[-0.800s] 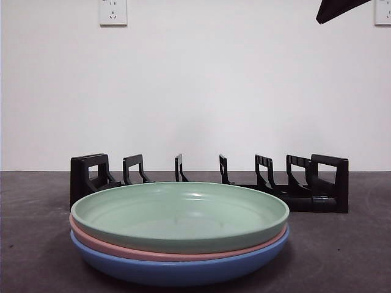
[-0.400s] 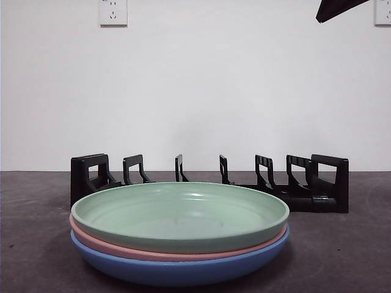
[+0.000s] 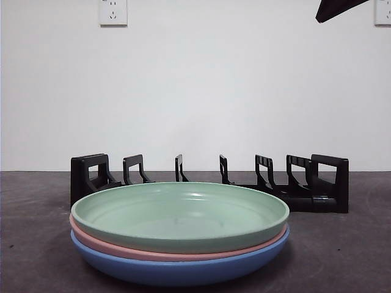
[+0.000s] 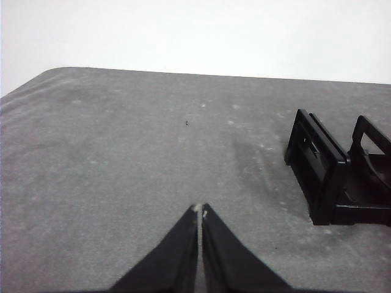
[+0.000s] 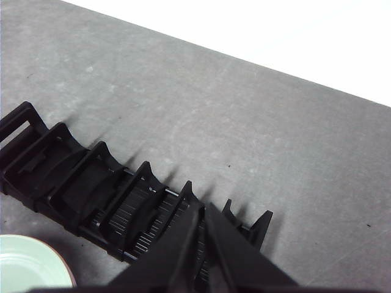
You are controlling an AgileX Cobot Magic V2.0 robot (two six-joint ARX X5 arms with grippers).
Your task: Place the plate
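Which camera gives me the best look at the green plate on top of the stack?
The front view: the round green plate shows whole, topping the pink and blue plates. The right wrist view catches only an edge; the left wrist view shows none.

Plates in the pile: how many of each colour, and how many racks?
Green plate: 1
Pink plate: 1
Blue plate: 1
Black rack: 1
Total: 4 things

Plain white wall (image 3: 195, 91) behind, evenly lit, white power socket (image 3: 113, 11) high on it, second socket (image 3: 383, 12) cut off at the far edge, dark grey speckled table (image 3: 342, 256) meeting the wall in a level line
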